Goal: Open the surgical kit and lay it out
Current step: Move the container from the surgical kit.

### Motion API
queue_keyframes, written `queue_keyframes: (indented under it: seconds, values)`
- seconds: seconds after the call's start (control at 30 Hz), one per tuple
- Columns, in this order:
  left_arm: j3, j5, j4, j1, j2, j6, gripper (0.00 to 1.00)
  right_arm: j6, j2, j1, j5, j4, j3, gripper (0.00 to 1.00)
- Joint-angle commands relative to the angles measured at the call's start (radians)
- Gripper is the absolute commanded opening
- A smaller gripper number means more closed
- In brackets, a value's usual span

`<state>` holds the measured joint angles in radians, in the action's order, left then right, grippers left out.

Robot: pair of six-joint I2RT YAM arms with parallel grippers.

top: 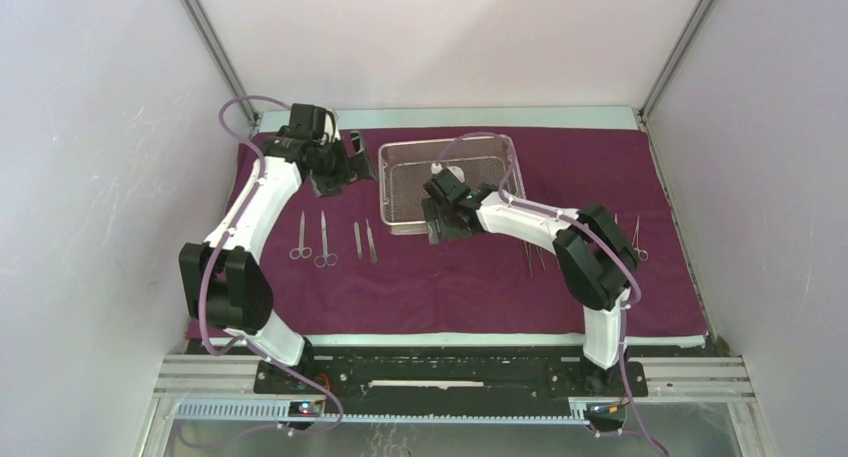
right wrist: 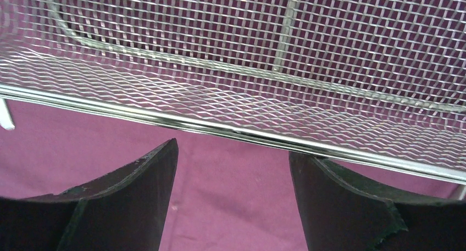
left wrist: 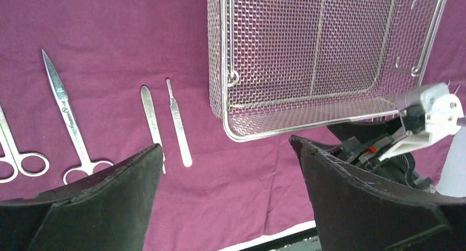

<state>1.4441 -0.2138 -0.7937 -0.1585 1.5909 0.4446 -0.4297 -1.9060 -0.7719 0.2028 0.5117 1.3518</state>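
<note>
The maroon cloth wrap (top: 450,277) lies spread flat over the table. The silver wire-mesh tray (top: 400,177) stands on it at the back middle and looks empty in the left wrist view (left wrist: 319,53). Two scissors (top: 300,239) (top: 325,242) and two flat steel handles (top: 364,241) lie in a row left of the tray; the left wrist view shows scissors (left wrist: 66,119) and handles (left wrist: 178,122). My left gripper (top: 342,172) (left wrist: 225,152) hangs open over the cloth, left of the tray. My right gripper (top: 448,227) (right wrist: 232,152) is open at the tray's near rim (right wrist: 236,131), holding nothing.
More thin steel instruments lie on the cloth right of the tray (top: 535,257) and near the right edge (top: 635,237). The right arm reaches across them. Grey walls close in both sides and the back. The cloth's white-backed front edge (top: 450,339) runs near the arm bases.
</note>
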Motion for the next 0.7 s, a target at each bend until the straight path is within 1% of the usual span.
queue_keyframes:
  seconds: [0.0, 0.47, 0.53, 0.67]
  values:
    - [0.0, -0.015, 0.02, 0.007, -0.058, 0.0, 1.0, 0.042, -0.072, 0.01, 0.016, -0.016, 0.148, 0.82]
    - [-0.013, -0.018, 0.021, 0.01, -0.068, 0.0, 1.0, 0.045, -0.259, 0.013, -0.048, 0.028, 0.452, 0.84]
    - [-0.014, -0.018, 0.021, 0.01, -0.07, -0.001, 1.0, 0.039, -0.267, 0.022, -0.056, 0.04, 0.467, 0.84]
    - [-0.017, -0.019, 0.019, 0.01, -0.084, -0.003, 1.0, 0.046, -0.21, 0.027, -0.061, 0.023, 0.413, 0.85]
